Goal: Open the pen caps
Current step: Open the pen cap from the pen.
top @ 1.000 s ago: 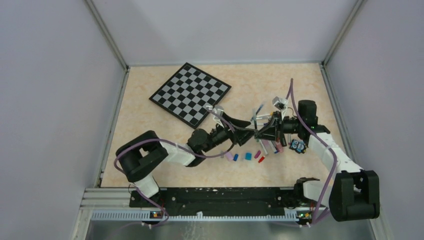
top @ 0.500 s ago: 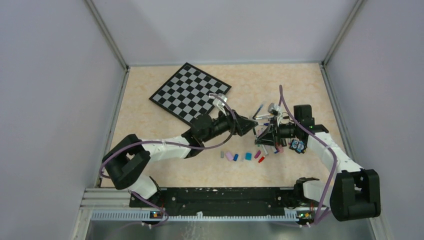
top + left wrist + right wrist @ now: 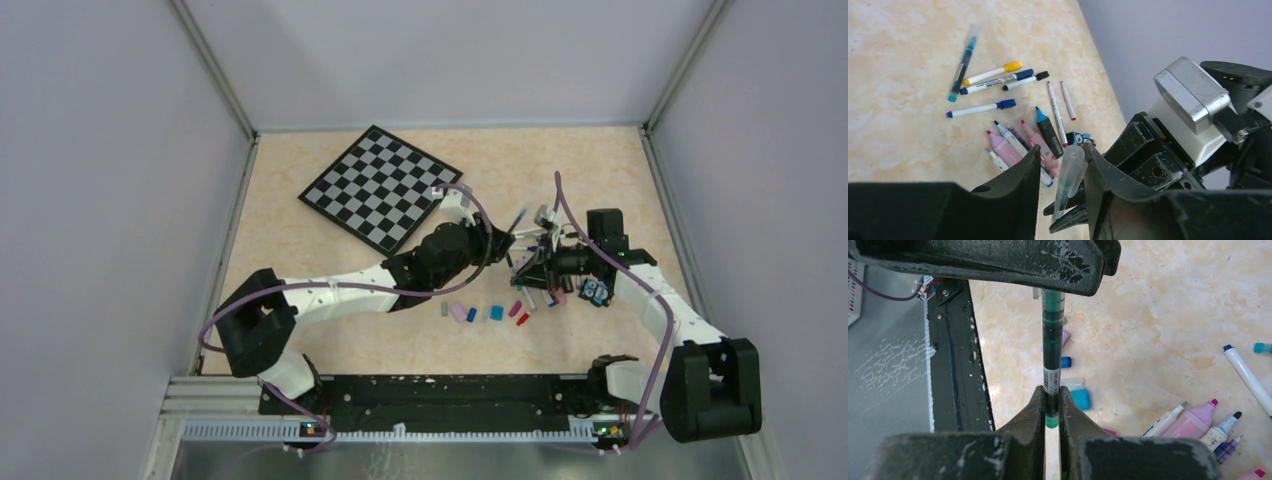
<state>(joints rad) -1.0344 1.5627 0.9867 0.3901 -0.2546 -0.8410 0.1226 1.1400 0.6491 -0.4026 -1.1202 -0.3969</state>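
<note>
My right gripper (image 3: 1052,390) is shut on the lower end of a green pen (image 3: 1052,350), holding it off the table. The pen's clear cap (image 3: 1071,167) stands between the fingers of my left gripper (image 3: 1062,147). It touches the right finger, and a gap shows on the left side, so the jaws are open around it. In the top view the two grippers meet at mid-table, left (image 3: 505,245) and right (image 3: 522,272). Loose pen caps (image 3: 490,313) lie in a row below them, among them teal (image 3: 1080,399), blue (image 3: 1066,362) and pink (image 3: 1066,336).
Several pens and pink highlighters (image 3: 1003,150) lie in a heap under the grippers, with a yellow-capped pen (image 3: 990,74) and a blue-capped one (image 3: 980,109) farther out. A small owl-like figure (image 3: 597,292) sits by the right arm. The checkered board (image 3: 380,187) lies at the back left.
My left arm has swung right and up to the held pen, and its jaws have narrowed around the cap. The right gripper has kept its hold, shifting only slightly.
</note>
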